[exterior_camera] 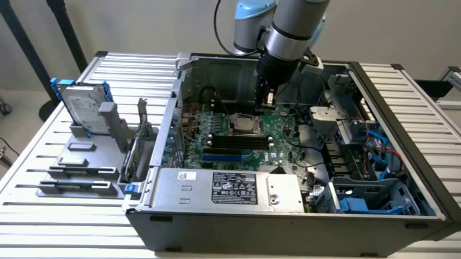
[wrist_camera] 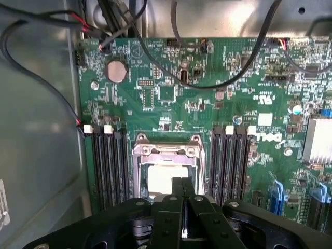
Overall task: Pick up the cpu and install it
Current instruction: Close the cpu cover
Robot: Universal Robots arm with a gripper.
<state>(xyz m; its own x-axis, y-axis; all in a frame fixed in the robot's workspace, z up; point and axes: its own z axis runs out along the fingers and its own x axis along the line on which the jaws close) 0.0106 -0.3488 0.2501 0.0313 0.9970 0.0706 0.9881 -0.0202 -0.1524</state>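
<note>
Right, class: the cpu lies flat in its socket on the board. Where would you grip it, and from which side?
Probably its two opposite edges, coming straight down from above. The cpu lies flat, face up, inside the socket frame, with memory slots either side, so only its top is open.

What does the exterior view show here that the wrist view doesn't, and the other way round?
The exterior view adds the hard drive standing to the exterior view's left of the case, and the power supply. The wrist view adds a closer look at the coin battery. Both share the green motherboard, the socket frame and the shut gripper near it.
</note>
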